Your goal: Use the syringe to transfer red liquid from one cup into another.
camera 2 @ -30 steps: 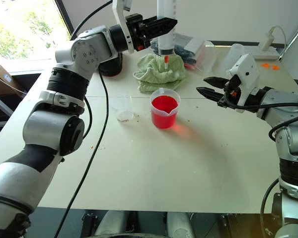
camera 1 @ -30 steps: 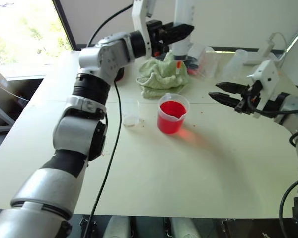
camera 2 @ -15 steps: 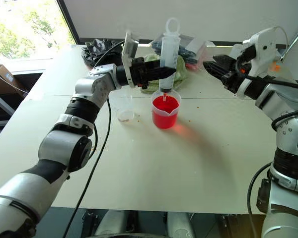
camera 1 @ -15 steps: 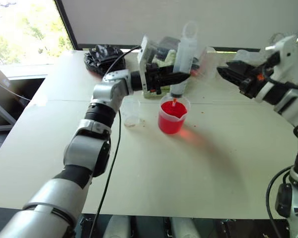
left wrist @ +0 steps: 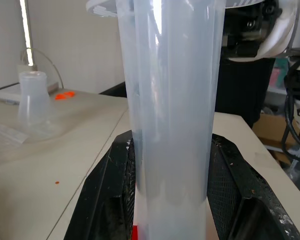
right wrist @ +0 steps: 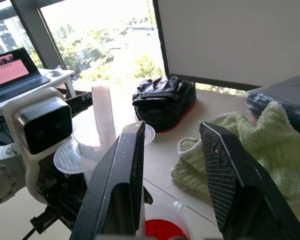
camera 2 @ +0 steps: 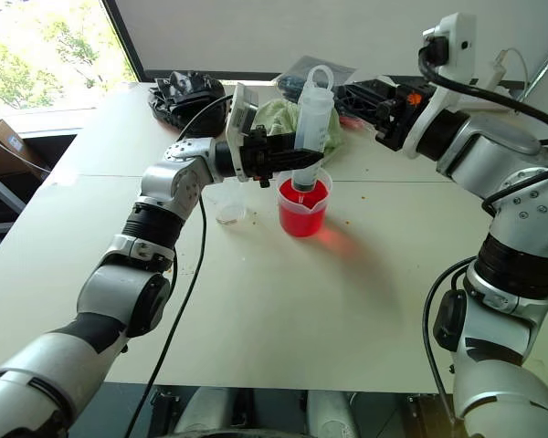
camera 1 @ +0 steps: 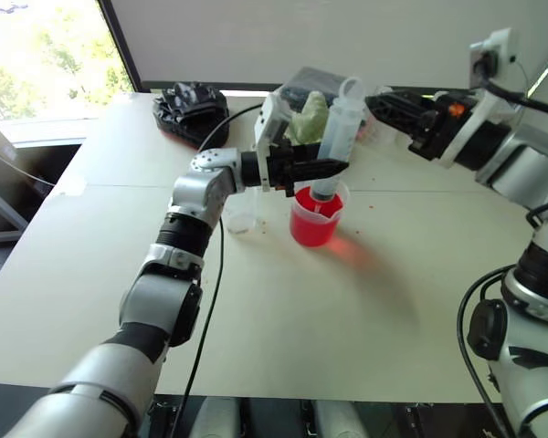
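My left gripper (camera 2: 297, 161) is shut on the barrel of the syringe (camera 2: 312, 128), a clear tube held upright with its white plunger ring at the top. The syringe's lower end reaches down inside the rim of the spouted cup (camera 2: 303, 212), which holds the red liquid (camera 2: 301, 195). The small plain cup (camera 2: 228, 206) stands just left of it, apart from both grippers. My right gripper (camera 2: 344, 97) hangs open and empty, level with the plunger top and a little to its right. In the left wrist view the barrel (left wrist: 172, 100) sits between my black fingers (left wrist: 112, 195).
A green towel (camera 2: 279, 114) lies right behind the spouted cup, with a black bag (camera 2: 187, 91) at the back left and a plastic-wrapped packet (camera 2: 297, 75) behind the towel. A clear upturned cup (left wrist: 34, 100) stands at the table's far right. The white table (camera 2: 283, 310) is open toward me.
My left arm has lowered the syringe until its tip sits inside the spouted cup. My right gripper has risen, rolled and swung left toward the plunger top, staying open.
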Motion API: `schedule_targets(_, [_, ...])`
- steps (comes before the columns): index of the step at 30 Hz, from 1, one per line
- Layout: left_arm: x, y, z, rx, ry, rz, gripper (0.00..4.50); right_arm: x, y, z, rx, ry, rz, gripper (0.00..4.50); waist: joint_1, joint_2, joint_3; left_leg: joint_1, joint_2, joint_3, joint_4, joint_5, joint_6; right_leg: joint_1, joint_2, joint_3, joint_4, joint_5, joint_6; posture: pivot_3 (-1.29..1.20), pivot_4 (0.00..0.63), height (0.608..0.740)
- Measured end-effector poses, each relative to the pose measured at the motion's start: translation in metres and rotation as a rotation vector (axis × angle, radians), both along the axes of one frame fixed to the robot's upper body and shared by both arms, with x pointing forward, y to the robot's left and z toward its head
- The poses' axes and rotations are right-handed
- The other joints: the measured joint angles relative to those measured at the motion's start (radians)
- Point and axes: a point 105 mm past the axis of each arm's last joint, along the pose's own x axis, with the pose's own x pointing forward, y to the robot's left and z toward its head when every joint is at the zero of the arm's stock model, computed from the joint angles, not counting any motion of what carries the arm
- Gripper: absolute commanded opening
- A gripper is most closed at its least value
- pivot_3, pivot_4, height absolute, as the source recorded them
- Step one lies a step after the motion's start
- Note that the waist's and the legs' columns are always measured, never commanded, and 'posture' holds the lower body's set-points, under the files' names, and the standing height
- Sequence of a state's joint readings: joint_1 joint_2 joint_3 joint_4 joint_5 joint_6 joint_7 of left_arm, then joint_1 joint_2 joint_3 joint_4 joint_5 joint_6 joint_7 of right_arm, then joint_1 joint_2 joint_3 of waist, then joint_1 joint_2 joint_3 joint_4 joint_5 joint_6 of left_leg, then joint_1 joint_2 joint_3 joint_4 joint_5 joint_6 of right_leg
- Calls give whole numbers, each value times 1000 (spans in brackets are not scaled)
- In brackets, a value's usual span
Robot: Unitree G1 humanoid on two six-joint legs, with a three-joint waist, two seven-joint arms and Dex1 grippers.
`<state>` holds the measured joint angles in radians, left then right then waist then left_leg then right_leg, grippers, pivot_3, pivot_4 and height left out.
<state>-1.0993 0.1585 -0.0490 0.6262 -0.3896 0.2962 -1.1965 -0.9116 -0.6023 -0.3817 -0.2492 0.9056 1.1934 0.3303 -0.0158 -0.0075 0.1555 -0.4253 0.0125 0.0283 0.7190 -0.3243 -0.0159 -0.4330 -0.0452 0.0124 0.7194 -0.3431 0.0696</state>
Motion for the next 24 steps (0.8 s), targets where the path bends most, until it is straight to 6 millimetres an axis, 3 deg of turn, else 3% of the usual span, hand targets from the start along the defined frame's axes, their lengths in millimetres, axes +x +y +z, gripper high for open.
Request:
schedule_targets(13, [13, -5, -27, 54, -46, 76, 1355, -4, 2, -2, -17, 33, 52, 1776, 2, 0, 0, 0, 0, 0, 0, 0, 0, 0, 0, 0, 0, 0, 0, 0, 150, 711])
schedule_targets(19, [15, -8, -29, 58, -59, 84, 1355, -6, 5, -4, -33, 39, 68, 1776, 2, 0, 0, 0, 0, 0, 0, 0, 0, 0, 0, 0, 0, 0, 0, 0, 150, 711])
schedule_targets(24, [16, -8, -31, 57, -51, 90, 1355, -5, 13, -17, -80, 71, 76, 1776, 2, 0, 0, 0, 0, 0, 0, 0, 0, 0, 0, 0, 0, 0, 0, 0, 150, 711])
